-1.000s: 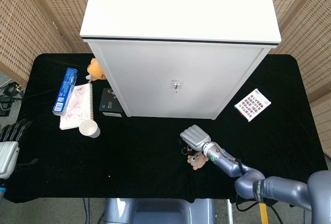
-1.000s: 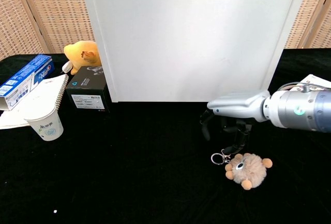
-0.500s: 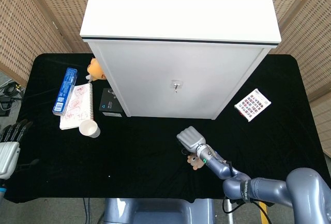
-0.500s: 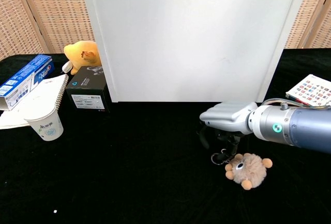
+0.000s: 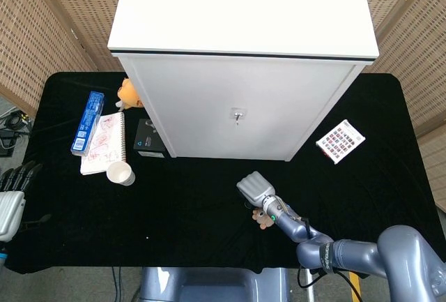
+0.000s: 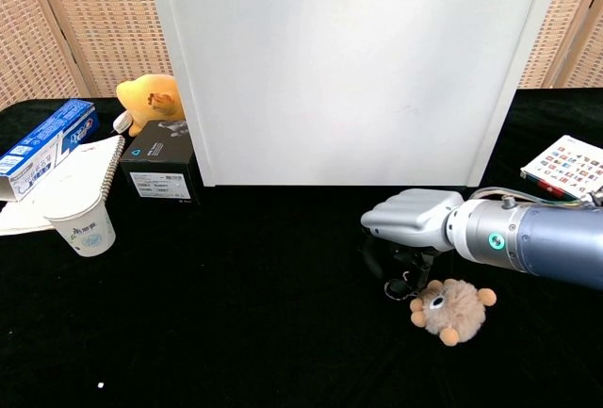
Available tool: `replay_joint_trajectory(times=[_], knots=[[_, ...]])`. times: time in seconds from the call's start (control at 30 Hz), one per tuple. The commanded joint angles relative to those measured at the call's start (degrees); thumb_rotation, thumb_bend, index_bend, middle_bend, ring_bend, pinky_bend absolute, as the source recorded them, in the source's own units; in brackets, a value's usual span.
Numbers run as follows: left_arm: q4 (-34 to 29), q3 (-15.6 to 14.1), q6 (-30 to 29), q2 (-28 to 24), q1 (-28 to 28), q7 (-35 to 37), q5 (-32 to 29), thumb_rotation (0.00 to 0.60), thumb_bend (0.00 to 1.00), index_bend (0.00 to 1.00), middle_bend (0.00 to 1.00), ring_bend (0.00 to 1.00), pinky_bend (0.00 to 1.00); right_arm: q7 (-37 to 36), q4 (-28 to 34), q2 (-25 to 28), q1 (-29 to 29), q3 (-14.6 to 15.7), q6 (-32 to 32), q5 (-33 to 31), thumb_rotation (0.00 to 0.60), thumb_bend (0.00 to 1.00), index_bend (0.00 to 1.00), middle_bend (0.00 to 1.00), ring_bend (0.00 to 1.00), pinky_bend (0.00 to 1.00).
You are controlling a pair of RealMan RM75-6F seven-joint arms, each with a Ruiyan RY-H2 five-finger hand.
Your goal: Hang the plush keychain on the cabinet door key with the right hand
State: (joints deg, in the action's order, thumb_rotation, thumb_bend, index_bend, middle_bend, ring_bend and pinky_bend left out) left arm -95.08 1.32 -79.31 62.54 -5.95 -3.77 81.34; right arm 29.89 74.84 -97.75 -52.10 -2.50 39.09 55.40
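Two robot hands show: the left robot hand [image 5: 10,201] sits at the table's [image 5: 195,197] left edge, fingers apart, holding nothing. Right of centre, the right robot hand [image 6: 407,229] arches over the plush keychain's [image 6: 450,307] ring, fingers down; grip unclear. Behind, the cabinet [image 5: 240,110] carries its key [image 5: 237,115].

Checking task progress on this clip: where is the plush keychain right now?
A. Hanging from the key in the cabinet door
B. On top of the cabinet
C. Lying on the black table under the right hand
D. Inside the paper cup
C: the plush keychain lies on the black table with its ring beneath the right hand, while the key in the cabinet door has nothing hung on it.
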Motion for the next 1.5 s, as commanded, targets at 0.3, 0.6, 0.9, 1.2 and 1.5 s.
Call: replay_joint_trajectory(times=[0.3,0.6,0.9,1.2,1.5], knots=[[0.0,0.0,0.0,0.1,-0.1,-0.3,0.0,0.600,0.00,0.00,0.00,0.00,0.00,-1.1,-0.5,-0.1,0.0,0.3,0.4,0.9,0.600,0.52,0.54,1.00,1.00,1.00],[0.0,-0.1,0.0,0.1,-0.1,-0.3,0.0,0.600,0.00,0.00,0.00,0.00,0.00,0.0,-0.6,-0.5,-0.4,0.8,0.2,-0.2,0.600,0.53,0.53,1.00,1.00,1.00],[-0.1,-0.1,0.0,0.0,-0.1,0.0,0.1,0.600,0.00,0.00,0.00,0.00,0.00,0.9,-1.0,-0.7,-0.9,1.2,0.1,-1.3,0.600,0.53,0.53,1.00,1.00,1.00],[-0.1,-0.3,0.0,0.0,0.0,0.1,0.3,0.600,0.00,0.00,0.00,0.00,0.00,1.4,-1.4,-1.2,-1.2,1.6,0.4,-1.7,0.600,0.54,0.54,1.00,1.00,1.00],[-0.1,-0.3,-0.1,-0.1,0.0,0.3,0.4,0.600,0.00,0.00,0.00,0.00,0.00,0.5,-1.4,-1.3,-0.9,1.3,1.1,-0.6,0.600,0.63,0.62,1.00,1.00,1.00]])
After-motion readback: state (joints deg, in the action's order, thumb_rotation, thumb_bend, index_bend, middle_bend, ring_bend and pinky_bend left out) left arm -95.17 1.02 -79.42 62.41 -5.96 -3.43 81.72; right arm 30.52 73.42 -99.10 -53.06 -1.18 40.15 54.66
